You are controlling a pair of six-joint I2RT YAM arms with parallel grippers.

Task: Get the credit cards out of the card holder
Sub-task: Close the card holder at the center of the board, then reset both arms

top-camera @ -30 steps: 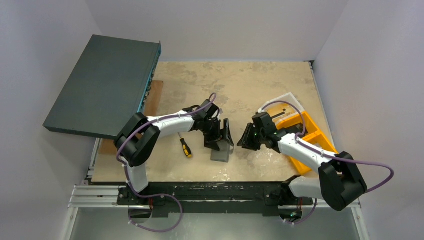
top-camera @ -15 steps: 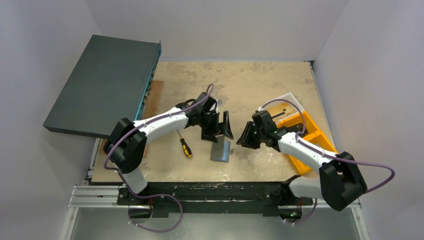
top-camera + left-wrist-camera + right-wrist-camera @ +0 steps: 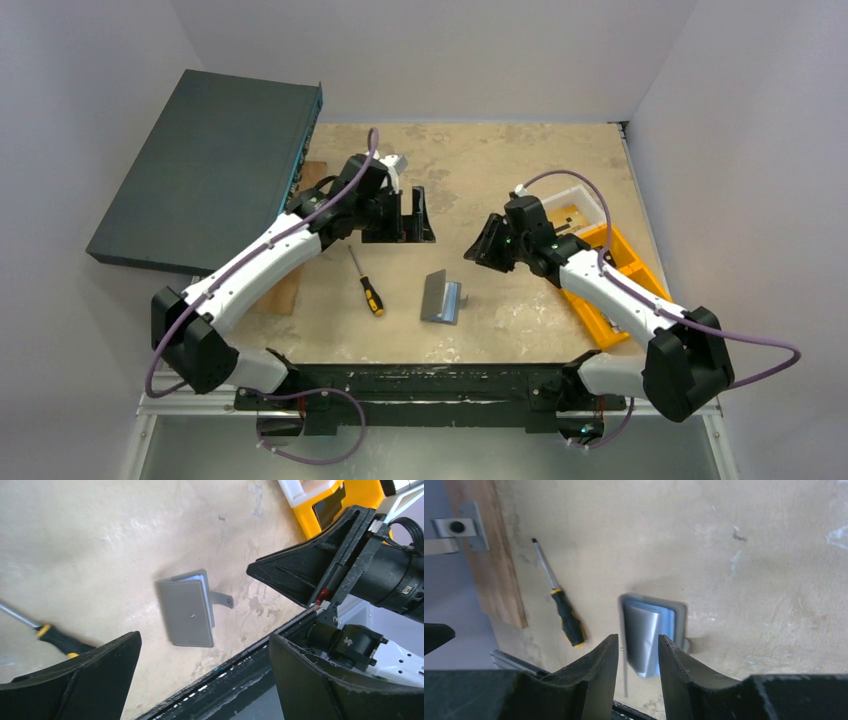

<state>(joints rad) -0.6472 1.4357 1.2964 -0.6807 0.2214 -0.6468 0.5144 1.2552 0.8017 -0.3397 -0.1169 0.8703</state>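
Card holder (image 3: pixel 443 298) is lying on the counter (image 3: pixel 500 160), roughly in the middle and toward the near edge, with neither arm touching it. It isn't fully flat: one grey flap tilts up off the other, and the right wrist view shows some pale blue inside (that view is pretty blurry, so I can't make out any cards). The little closing tab sticks out from its right side.

Just left of it is a screwdriver (image 3: pixel 367 288) with a yellow and black handle, not touching it.

The right end effector (image 3: pixel 638 637) hangs above and to the right of the holder. Its fingers sit a narrow gap apart with nothing between them, and you can see the holder down on the counter through that gap. The left end effector (image 3: pixel 398 232) is farther back and to the left, spread wide and holding nothing.

Further out, there's an orange bin (image 3: pixel 620 280) along the right edge with a clear container (image 3: pixel 580 200) behind it. A wooden board (image 3: pixel 300 200) sits at the left, and a big dark flat box (image 3: pixel 210 170) hangs over the back left corner.
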